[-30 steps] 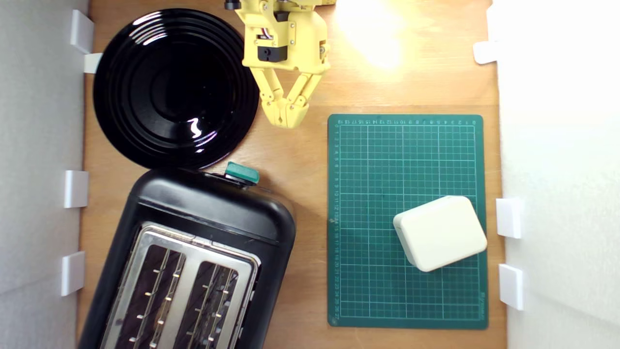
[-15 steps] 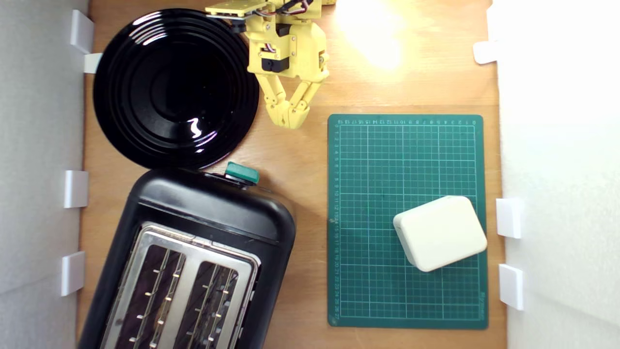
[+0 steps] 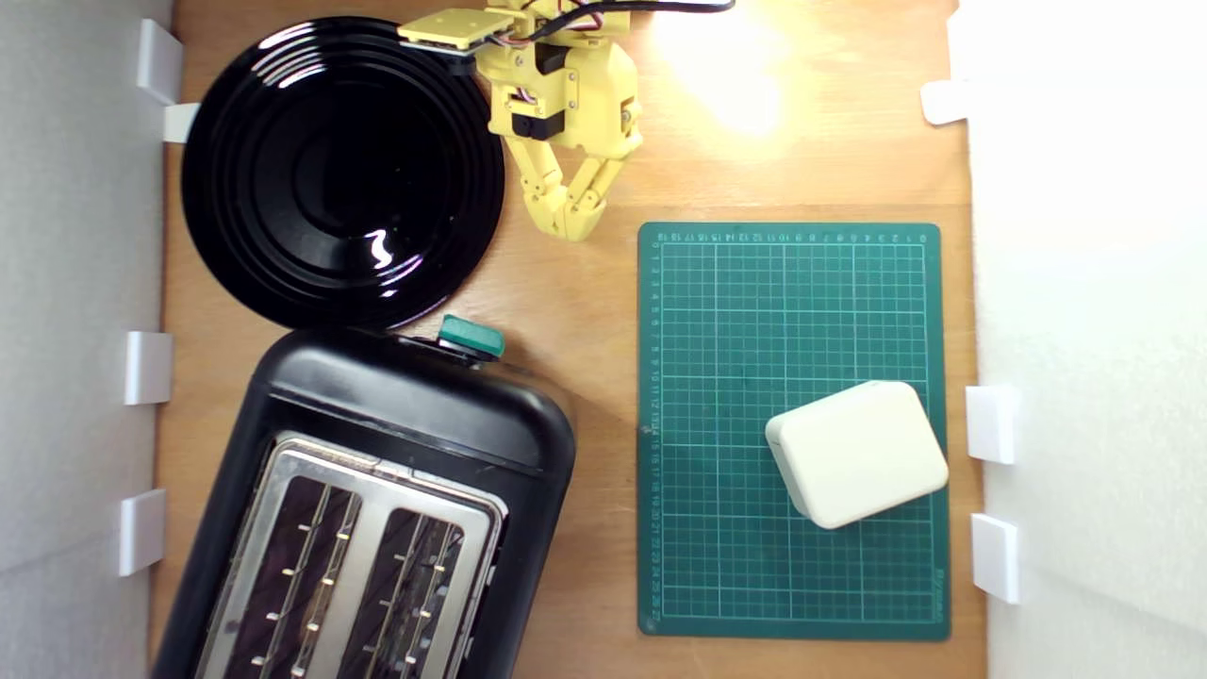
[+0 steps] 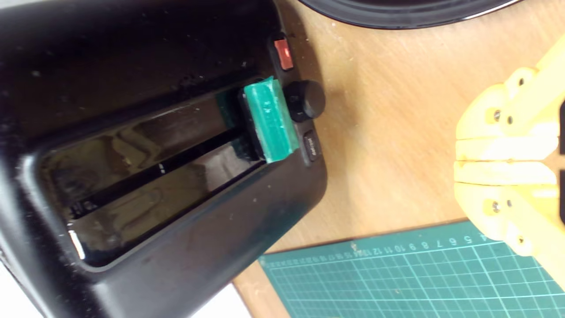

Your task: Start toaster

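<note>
The glossy black toaster (image 3: 377,490) fills the lower part of the exterior view's left, its silver top plate (image 3: 363,547) showing two slots. Its teal-green lever (image 3: 471,337) sticks out of the end face toward the arm; the wrist view shows the lever (image 4: 267,119) at one end of its slot, beside a black knob (image 4: 304,100) and a red button (image 4: 283,54). My yellow gripper (image 3: 570,224) is shut with nothing in it, hovering over bare wood well apart from the lever; in the wrist view the fingertips (image 4: 503,149) are pressed together.
A round black plate (image 3: 339,170) lies at the exterior view's upper left, close beside the arm. A green cutting mat (image 3: 792,311) covers the right, with a cream rounded box (image 3: 856,453) on it. White walls and brackets line both sides.
The gripper has drifted slightly to the exterior view's right and pulled back a little from the toaster, and the wrist has turned. It stays shut. Nothing else moved.
</note>
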### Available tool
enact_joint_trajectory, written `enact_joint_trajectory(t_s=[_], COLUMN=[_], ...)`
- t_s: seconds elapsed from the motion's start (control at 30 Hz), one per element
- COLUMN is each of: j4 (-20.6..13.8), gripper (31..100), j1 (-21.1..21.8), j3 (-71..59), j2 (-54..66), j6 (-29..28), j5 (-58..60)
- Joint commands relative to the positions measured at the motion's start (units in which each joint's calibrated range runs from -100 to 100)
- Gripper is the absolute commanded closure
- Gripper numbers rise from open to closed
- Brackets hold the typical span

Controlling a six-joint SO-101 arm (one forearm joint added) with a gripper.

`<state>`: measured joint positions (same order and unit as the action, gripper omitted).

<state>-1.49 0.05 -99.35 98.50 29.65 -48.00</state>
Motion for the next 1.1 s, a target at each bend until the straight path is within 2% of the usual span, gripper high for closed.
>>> enact_joint_trajectory(t_s=[0.0, 0.47, 1.07], j4=[-0.57, -0.57, -0.67], gripper=[98.9, 98.9, 98.9], j1=[-0.12, -0.05, -0.12], j3=[-0.38, -0.38, -0.38], j2=[0.92, 0.92, 0.92], j6=[-0.16, -3.78, -3.78], j5=[-1.21, -6.60, -6.60])
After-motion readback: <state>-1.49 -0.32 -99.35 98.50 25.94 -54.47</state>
